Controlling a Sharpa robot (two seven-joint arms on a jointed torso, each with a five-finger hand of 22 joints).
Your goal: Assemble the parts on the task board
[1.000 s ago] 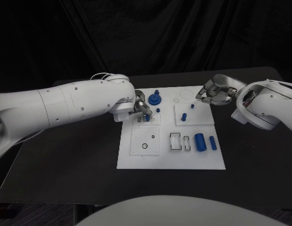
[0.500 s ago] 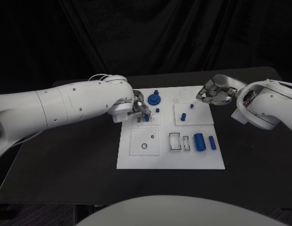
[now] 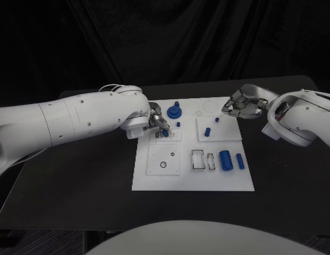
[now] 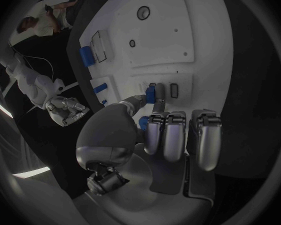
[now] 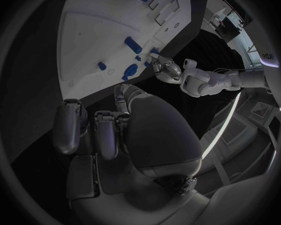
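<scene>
Blue peg (image 3: 166, 133) sits on the white task board's (image 3: 192, 178) far-left block, pinched by the left hand (image 3: 159, 121). The right hand (image 3: 239, 108) hovers at the board's far-right corner, fingers curled in on nothing, above the black bench (image 3: 73, 196).

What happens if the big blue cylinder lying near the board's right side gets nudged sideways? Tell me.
The big blue cylinder lies on its side on the flat task board, so it would probably roll rather than slide. It looks rigid and smooth, likely light plastic, so it may slip in a loose pinch. The smaller cylinder beside it could get bumped.
</scene>
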